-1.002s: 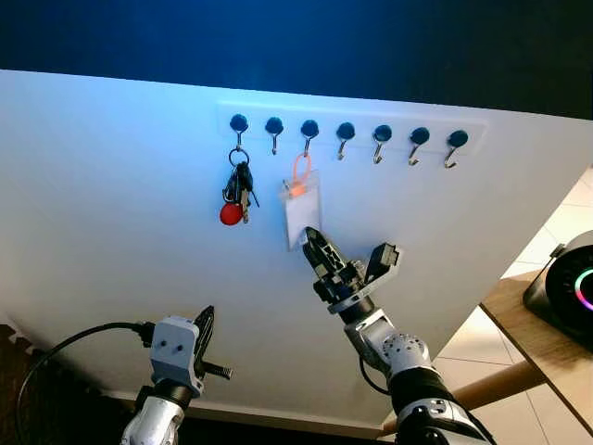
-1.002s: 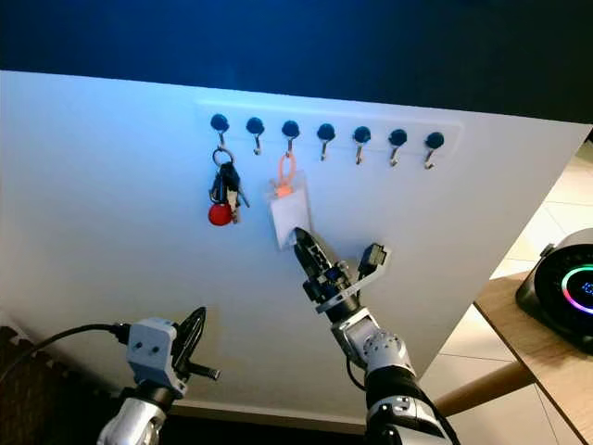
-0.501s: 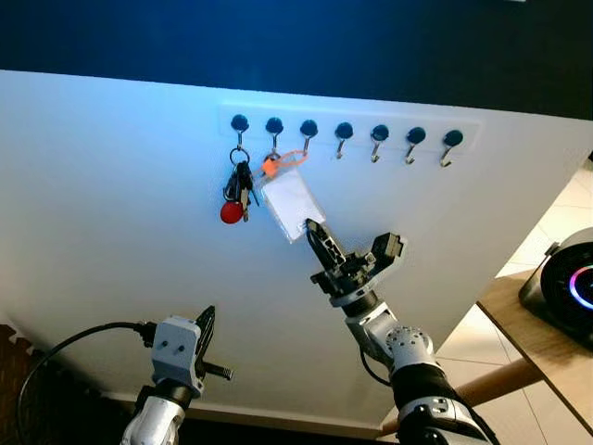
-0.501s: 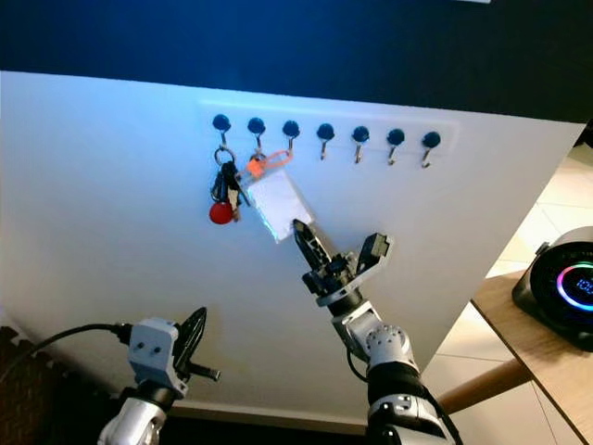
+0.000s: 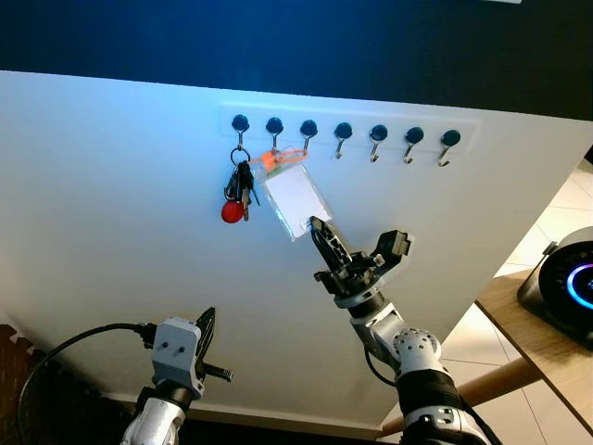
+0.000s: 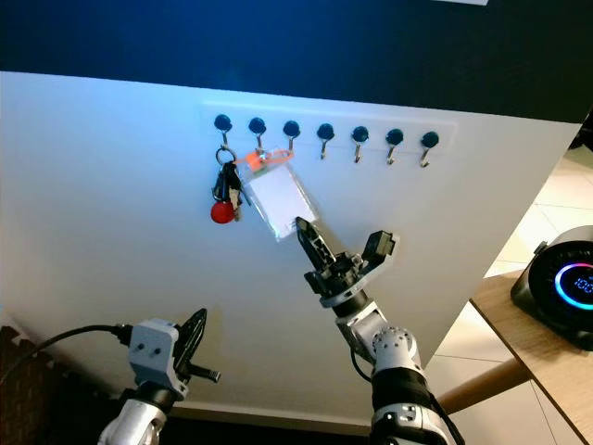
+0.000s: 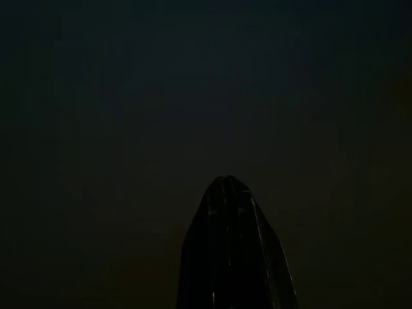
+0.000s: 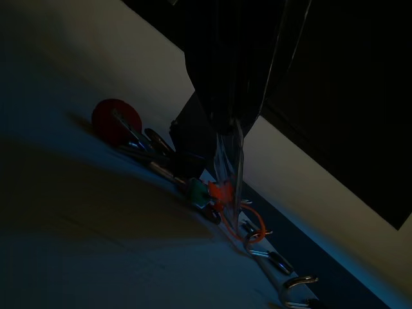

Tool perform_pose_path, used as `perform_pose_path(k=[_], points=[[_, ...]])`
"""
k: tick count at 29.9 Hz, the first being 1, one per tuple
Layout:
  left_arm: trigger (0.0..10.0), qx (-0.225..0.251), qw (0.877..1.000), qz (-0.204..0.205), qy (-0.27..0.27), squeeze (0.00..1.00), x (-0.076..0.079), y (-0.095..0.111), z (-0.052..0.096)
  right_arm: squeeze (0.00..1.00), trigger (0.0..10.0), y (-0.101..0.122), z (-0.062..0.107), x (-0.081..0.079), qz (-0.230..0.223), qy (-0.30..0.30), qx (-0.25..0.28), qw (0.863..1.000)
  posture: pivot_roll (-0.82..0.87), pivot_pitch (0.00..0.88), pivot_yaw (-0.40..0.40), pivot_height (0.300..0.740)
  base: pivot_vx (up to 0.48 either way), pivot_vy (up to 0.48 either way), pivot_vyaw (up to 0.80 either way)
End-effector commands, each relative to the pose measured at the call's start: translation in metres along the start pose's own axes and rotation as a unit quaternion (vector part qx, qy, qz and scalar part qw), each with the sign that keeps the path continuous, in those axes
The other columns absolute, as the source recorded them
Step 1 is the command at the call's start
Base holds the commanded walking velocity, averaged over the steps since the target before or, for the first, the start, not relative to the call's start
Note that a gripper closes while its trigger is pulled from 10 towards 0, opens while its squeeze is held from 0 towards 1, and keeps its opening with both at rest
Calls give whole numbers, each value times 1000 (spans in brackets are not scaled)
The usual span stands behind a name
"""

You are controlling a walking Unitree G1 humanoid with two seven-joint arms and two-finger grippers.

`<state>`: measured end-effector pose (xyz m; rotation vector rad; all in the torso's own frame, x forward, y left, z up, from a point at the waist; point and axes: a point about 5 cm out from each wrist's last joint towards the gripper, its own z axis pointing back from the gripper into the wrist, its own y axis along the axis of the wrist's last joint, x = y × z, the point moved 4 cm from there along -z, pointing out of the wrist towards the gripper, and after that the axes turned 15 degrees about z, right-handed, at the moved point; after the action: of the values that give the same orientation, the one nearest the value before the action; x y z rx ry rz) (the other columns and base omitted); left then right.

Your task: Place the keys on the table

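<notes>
A bunch of keys (image 5: 239,188) with a round red tag (image 5: 232,211) hangs from the leftmost hook on the white wall. Beside it, a clear badge holder (image 5: 296,197) on an orange loop (image 5: 283,158) hangs from the third hook and is tilted left toward the keys. My right gripper (image 5: 359,237) is raised to the wall and shut on the badge holder. Its fingers pinch the badge's lower corner, right of and below the keys. In the right wrist view the red tag (image 8: 116,119) and the keys (image 8: 161,158) lie past the badge plastic. My left gripper (image 5: 204,332) hangs low and idle, shut.
A rail of several dark-knobbed hooks (image 5: 375,137) runs across the wall, and those to the right are bare. A wooden table (image 5: 542,348) stands at the lower right with a round glowing speaker (image 5: 561,278) on it. Tiled floor (image 5: 565,218) lies behind it.
The badge holder has swung from hanging straight to tilted up and left against the keys, moved by my right gripper. The left arm has not moved.
</notes>
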<state>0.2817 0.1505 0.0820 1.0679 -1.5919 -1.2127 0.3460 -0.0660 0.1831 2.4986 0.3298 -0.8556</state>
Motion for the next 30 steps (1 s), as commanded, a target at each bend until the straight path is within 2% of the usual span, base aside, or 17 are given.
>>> perform_pose_path(k=[1,7,16,17,30], points=[[10000,-7,1000,-3,-4,0,3,-3,2,0,10000,-13,1,-4,-33,9,25,999,149,70,-78,740,0,0,0],[10000,-7,1000,-2,-4,0,4,-3,3,0,10000,-9,4,-10,-30,16,28,999,146,71,-76,740,0,0,0],[10000,-7,1000,-3,-5,0,4,-3,2,0,10000,-9,-9,-23,-30,46,27,998,146,71,-76,740,0,0,0],[10000,-6,1000,-4,-4,0,3,-3,2,0,10000,-10,-14,-28,-33,59,26,997,148,70,-78,740,0,0,0],[10000,-5,1000,-5,-5,0,3,-2,1,0,10000,-12,-30,-42,-38,89,23,995,148,69,-77,740,0,0,0]])
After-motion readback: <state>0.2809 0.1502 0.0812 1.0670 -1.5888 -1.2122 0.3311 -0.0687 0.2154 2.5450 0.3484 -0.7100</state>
